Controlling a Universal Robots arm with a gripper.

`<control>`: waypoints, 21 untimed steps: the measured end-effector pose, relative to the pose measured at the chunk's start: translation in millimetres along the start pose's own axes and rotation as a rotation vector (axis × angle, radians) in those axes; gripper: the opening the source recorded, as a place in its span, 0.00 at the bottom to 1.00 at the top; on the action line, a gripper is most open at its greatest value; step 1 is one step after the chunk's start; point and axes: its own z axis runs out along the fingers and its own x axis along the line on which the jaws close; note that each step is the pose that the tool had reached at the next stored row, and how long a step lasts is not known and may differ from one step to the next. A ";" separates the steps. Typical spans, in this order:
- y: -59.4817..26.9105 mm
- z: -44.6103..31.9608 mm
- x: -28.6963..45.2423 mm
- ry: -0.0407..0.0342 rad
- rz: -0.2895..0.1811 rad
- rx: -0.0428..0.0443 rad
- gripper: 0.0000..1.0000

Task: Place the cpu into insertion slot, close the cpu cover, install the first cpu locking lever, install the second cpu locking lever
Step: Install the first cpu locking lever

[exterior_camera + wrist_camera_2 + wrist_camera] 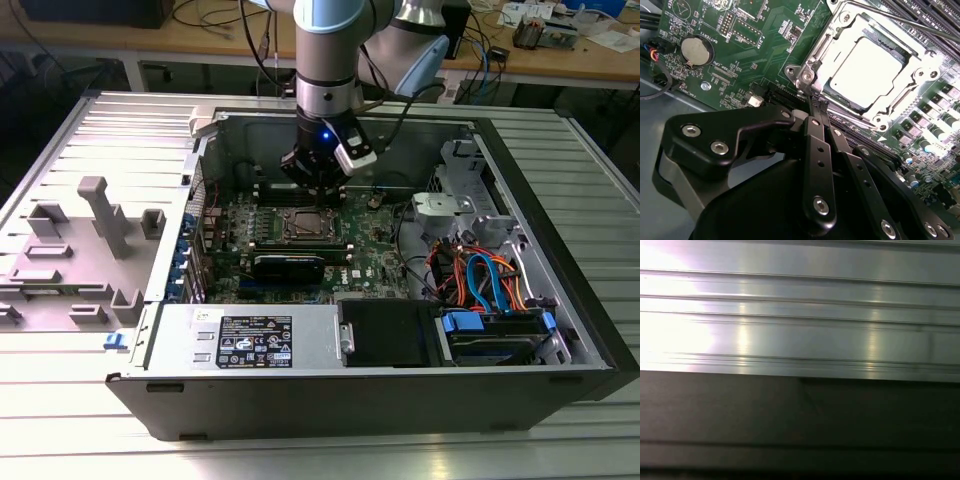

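Observation:
The cpu (867, 70) lies flat in the insertion slot (806, 76) on the green motherboard (765, 45), its pale metal top showing through the cut-out of the cpu cover (850, 27). The silvery cover lies down over the cpu. A thin locking lever rod (900, 19) runs along the socket's far side. My gripper (817, 103) is shut with nothing between its black fingers, its tips just off one corner of the socket. In the exterior view my gripper (318, 190) hangs just above the socket (305, 224) inside the open computer case (560, 200).
Long black memory slots (920, 15) flank the socket. A round coin battery (694, 50) sits on the board. A power supply (250, 338), drive bay (490, 330) and coloured cables (480, 275) fill the case's near side. Grey fixtures (100, 215) stand on the ribbed table (800, 315).

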 end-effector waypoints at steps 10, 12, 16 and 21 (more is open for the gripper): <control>0.0 1.3 -0.2 0.0003 0.000 0.0006 0.11; 0.0 1.0 -0.2 0.0002 0.000 0.0006 0.11; 0.0 0.9 -0.3 0.0004 0.000 0.0005 0.11; -0.9 1.1 -0.7 0.0003 0.000 0.0014 0.11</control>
